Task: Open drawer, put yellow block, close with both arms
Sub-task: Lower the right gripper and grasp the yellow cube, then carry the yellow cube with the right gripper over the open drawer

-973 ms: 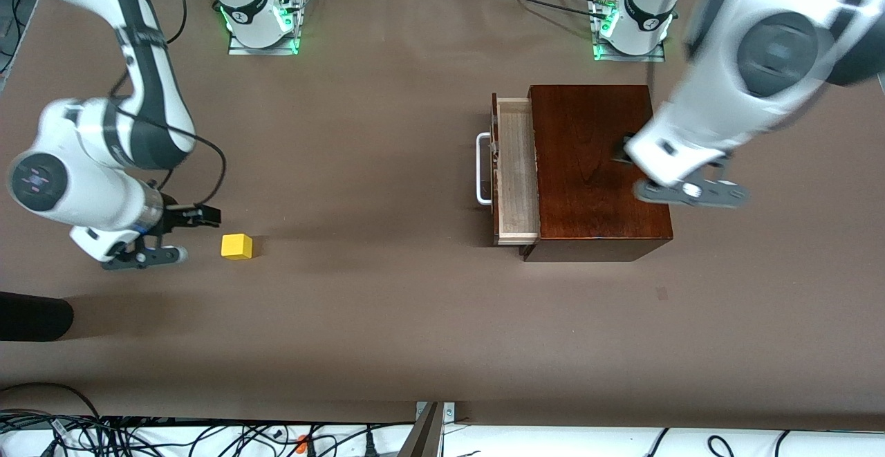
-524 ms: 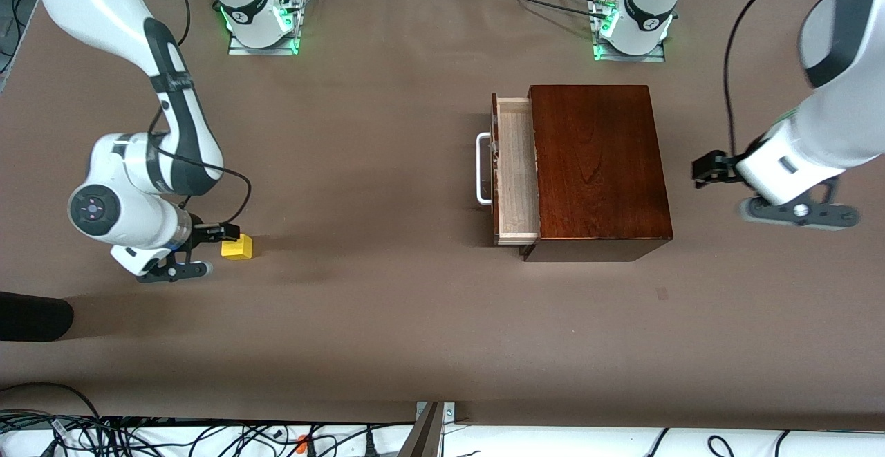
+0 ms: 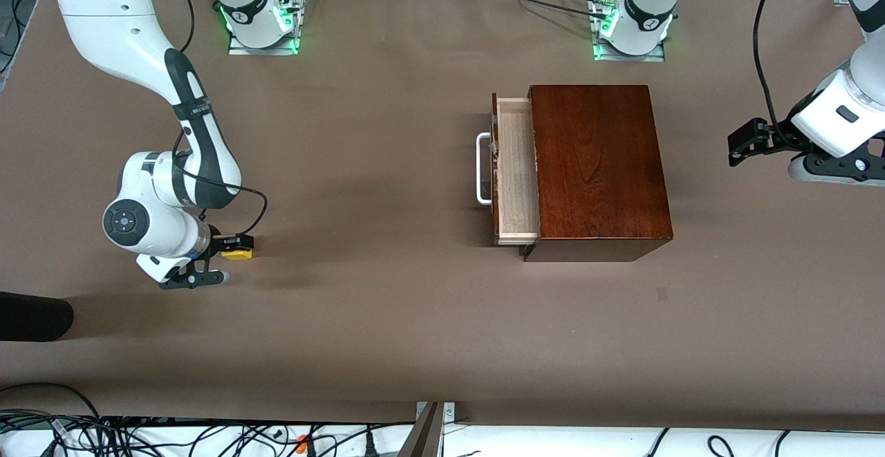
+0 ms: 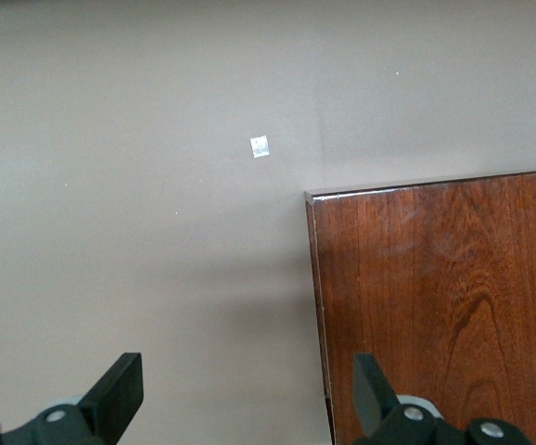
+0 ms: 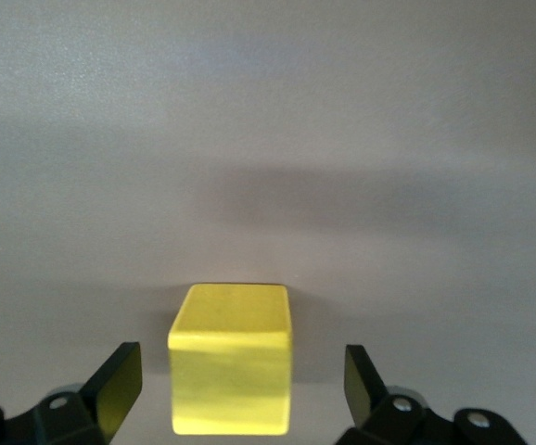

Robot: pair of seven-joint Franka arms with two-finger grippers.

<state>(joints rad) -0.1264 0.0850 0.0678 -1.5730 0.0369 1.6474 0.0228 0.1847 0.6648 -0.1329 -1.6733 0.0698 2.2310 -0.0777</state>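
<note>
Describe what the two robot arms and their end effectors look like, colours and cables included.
Both arms are glossy white with dark grey joint sections and round grey joint caps. A thin black cable runs loosely along each. The right arm and left arm each carry a black two-finger end effector: the right end effector and left end effector. Green lights glow at both bases.

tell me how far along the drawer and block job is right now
Done: the drawer is pulled partly out of the wooden box, its tray empty. In hand: the right gripper is down at the yellow block on the table, fingers open on either side, not gripping. The left gripper hangs open by the box's end, away from the handle. Left: grasp, carry, drop the block in, close.
</note>
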